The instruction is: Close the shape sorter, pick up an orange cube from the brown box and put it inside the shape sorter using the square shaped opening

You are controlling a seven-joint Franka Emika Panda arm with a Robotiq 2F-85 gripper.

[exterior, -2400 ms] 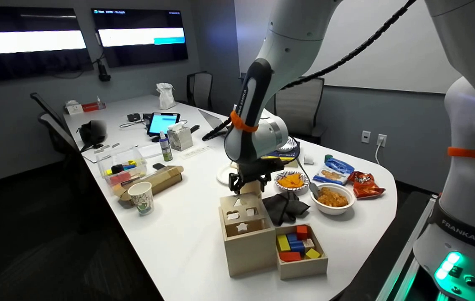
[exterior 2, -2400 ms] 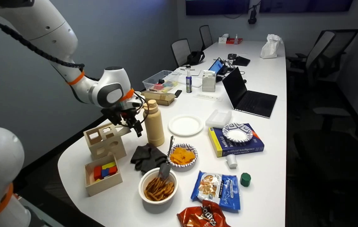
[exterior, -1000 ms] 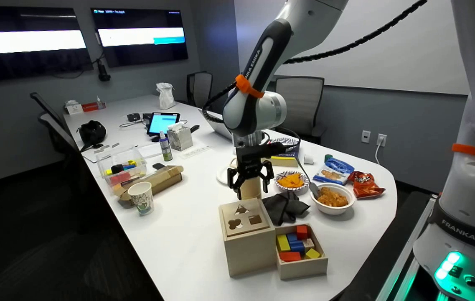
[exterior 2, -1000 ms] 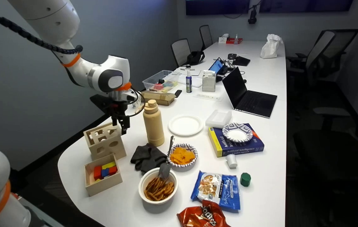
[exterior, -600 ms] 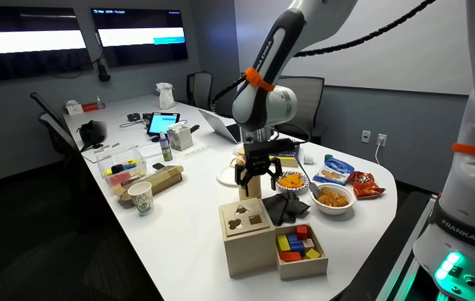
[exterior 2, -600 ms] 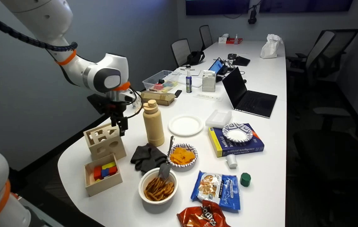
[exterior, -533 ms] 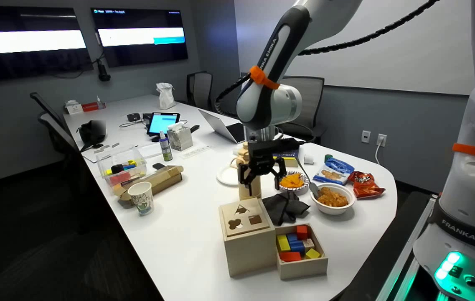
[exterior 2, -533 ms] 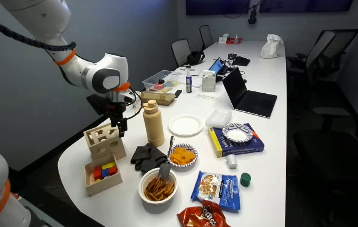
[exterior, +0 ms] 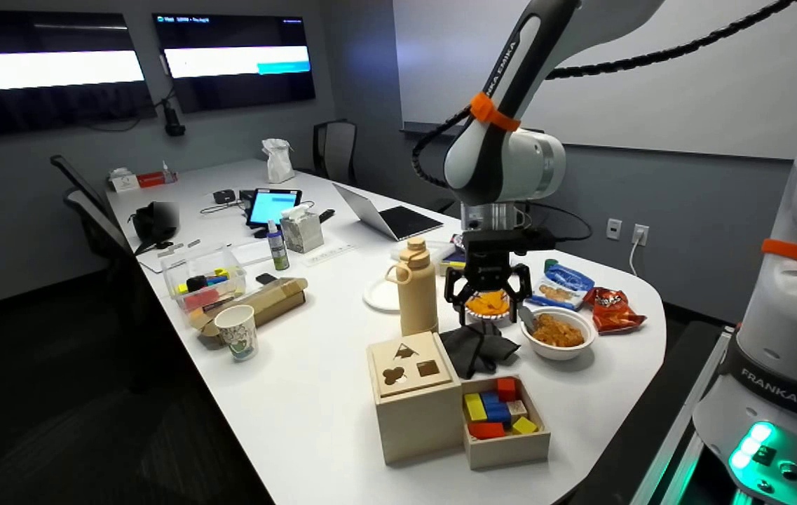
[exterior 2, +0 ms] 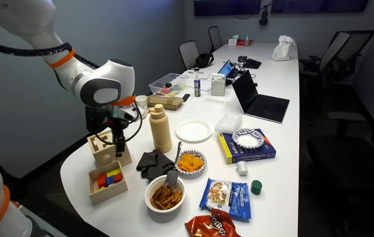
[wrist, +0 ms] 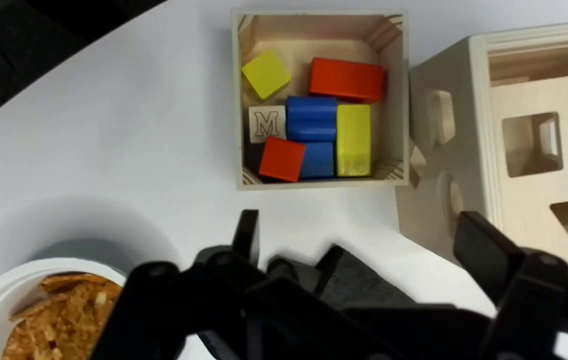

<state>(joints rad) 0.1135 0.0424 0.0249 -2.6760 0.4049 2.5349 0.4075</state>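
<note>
The wooden shape sorter (exterior: 420, 424) stands on the table. Its lid, with triangle, clover and square openings, lies across the top in an exterior view. In the wrist view the square opening (wrist: 532, 144) shows, with a gap between the lid and one rim. The wooden block box (exterior: 510, 452) stands beside the sorter, also visible in an exterior view (exterior 2: 109, 195). An orange-red cube (wrist: 282, 159) sits in its corner near the cloth, above other blocks; it also shows in an exterior view (exterior: 507, 389). My gripper (exterior: 488, 312) is open and empty, fingers down, above the dark cloth.
A dark cloth (exterior 2: 155, 164), a beige bottle (exterior 2: 160, 130), a bowl of snacks with a utensil (exterior 2: 163, 197) and a plate of orange chips (exterior 2: 190, 163) stand near the sorter. Chip bags (exterior 2: 226, 199), a book (exterior 2: 246, 148) and a laptop (exterior 2: 262, 102) lie further off.
Between 2.4 and 1.0 seconds ago the sorter's lid went from jutting out to lying across the top. My gripper moved off the sorter towards the cloth and the fingers turned downward.
</note>
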